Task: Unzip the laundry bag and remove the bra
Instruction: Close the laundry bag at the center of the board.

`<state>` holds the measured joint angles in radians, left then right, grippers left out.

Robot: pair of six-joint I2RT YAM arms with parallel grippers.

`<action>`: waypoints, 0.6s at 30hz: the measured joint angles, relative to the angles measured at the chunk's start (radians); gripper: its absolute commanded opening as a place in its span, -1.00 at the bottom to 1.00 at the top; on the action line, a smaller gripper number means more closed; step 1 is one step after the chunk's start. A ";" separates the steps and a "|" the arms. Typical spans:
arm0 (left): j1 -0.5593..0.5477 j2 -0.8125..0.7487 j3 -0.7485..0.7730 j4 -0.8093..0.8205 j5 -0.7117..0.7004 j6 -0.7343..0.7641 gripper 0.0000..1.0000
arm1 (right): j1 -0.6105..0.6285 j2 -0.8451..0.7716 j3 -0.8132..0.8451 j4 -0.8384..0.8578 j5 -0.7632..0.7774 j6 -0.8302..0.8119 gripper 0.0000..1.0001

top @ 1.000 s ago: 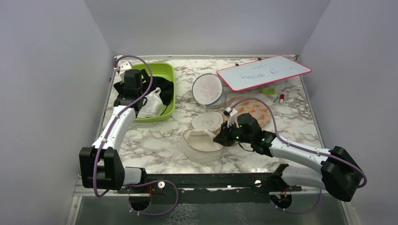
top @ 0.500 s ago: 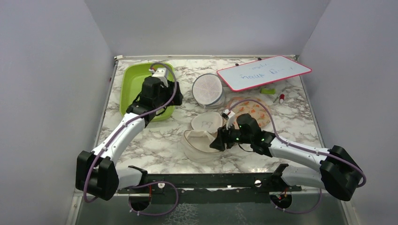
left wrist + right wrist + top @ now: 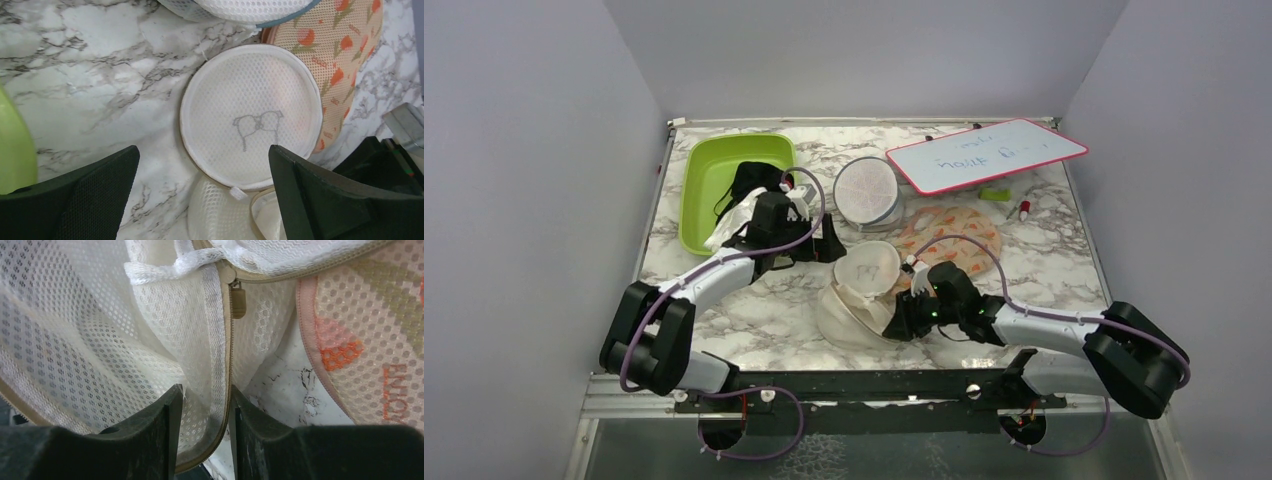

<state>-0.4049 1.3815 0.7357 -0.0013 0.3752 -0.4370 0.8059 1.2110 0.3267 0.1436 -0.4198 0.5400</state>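
Two arms work over the marble table [image 3: 754, 305], with a white board [image 3: 984, 155] lying at its far right. A green tub [image 3: 707, 175] sits at the far left, and the black bra [image 3: 746, 183] lies inside it next to a pale cloth. The laundry bag [image 3: 856, 300] sits near the middle of the table, unzipped. Its cream lid [image 3: 250, 115] with the bra drawing is tipped up and back against the orange floral pouch [image 3: 959, 232]. A plain mesh pod [image 3: 867, 192] stands just beyond. The left gripper [image 3: 202, 197] hangs by the lid's left edge with its fingers spread wide and nothing between them. The right gripper [image 3: 206, 425] is at the bag's right side, its fingers partly open around the mesh wall along the tan zip tape. The small zip pull [image 3: 238, 300] hangs just above them.
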 measured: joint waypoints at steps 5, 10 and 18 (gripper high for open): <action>-0.019 0.043 -0.036 0.089 0.068 -0.055 0.97 | 0.000 0.014 -0.002 0.000 0.008 0.032 -0.27; -0.047 0.129 -0.047 0.143 0.089 -0.074 0.97 | 0.000 -0.003 -0.002 -0.015 0.032 0.048 0.12; -0.061 0.143 -0.046 0.166 0.092 -0.078 0.97 | 0.000 -0.140 0.066 -0.183 0.140 0.029 0.58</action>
<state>-0.4664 1.5242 0.6895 0.1650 0.4675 -0.5152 0.8059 1.0706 0.3923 -0.0399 -0.2802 0.5694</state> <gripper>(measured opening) 0.986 0.763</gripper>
